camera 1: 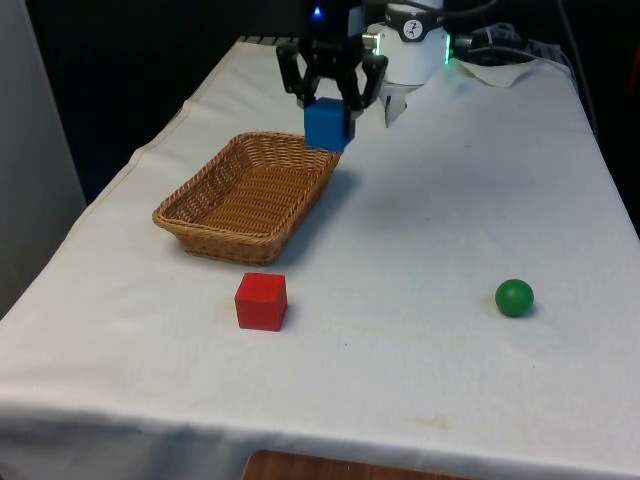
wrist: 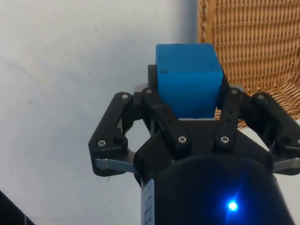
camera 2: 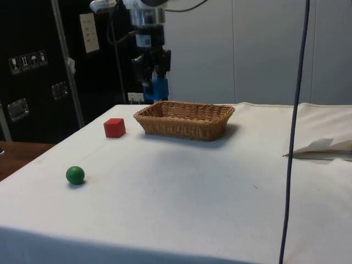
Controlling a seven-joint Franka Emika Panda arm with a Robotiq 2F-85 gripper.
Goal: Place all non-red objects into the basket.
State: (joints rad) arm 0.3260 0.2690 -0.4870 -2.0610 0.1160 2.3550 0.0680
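my gripper (camera 1: 331,100) is clamped on the blue cube (camera 1: 327,124) top centre of the front view, by the basket (camera 1: 200,215) rim; it looks light, rigid, flat-sided, so this side grip suits.

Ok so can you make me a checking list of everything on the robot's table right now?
Surface: white cloth, a bit wrinkled.
Job's things: blue cube held up in the air by the basket corner; green ball and red cube on the cloth.
Clutter: just a raised fold in the cloth.
Claw: claw shut on the blue cube.
Cables: dark cable hanging in the side view.
Surroundings: dark cabinets.
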